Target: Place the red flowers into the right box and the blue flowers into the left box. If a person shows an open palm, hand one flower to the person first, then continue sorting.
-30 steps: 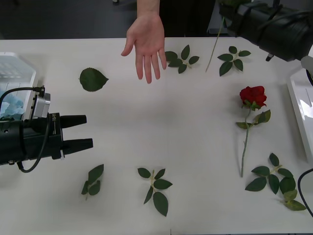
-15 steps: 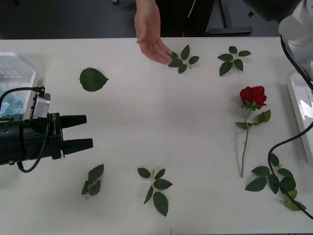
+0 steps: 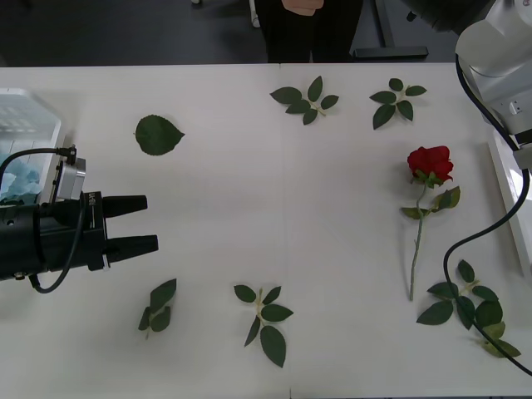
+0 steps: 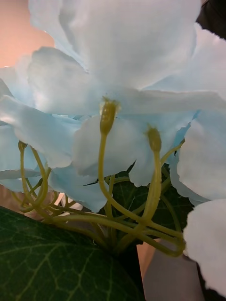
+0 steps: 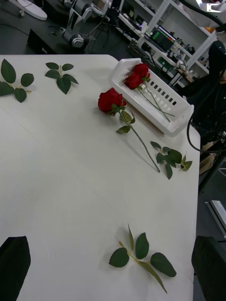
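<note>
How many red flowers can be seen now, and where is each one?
3: one red flower lies on the table; two more lie in the right box. Others may be hidden.

One red rose (image 5: 110,99) lying on table (image 5: 61,178); more roses inside white box (image 5: 155,101).

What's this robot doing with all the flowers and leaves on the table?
It is sorting fake flowers into boxes. One red rose lies loose on the white table among scattered leaf sprigs. The white box on the right holds red roses. A pale blue flower sits right up against the right arm's camera. The left gripper hovers open over the table's left side, beside the left box.
</note>
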`<control>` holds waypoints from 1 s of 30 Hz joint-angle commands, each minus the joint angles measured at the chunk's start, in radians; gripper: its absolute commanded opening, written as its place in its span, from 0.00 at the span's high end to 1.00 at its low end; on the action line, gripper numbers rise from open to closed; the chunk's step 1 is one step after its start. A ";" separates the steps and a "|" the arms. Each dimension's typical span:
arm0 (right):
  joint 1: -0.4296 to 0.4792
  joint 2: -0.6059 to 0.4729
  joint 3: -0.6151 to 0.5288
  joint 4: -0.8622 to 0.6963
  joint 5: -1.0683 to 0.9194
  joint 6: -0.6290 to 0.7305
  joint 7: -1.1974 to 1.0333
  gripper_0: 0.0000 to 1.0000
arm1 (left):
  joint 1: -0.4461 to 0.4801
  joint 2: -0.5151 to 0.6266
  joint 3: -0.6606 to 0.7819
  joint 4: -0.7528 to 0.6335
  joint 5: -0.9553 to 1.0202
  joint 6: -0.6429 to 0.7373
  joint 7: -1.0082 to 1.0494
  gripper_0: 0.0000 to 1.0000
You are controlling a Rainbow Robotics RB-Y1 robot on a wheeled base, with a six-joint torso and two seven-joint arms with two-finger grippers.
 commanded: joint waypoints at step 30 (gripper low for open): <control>0.062 -0.040 0.001 -0.022 -0.233 0.148 0.003 0.01 | 0.016 0.034 -0.012 -0.009 0.014 -0.003 -0.069 0.00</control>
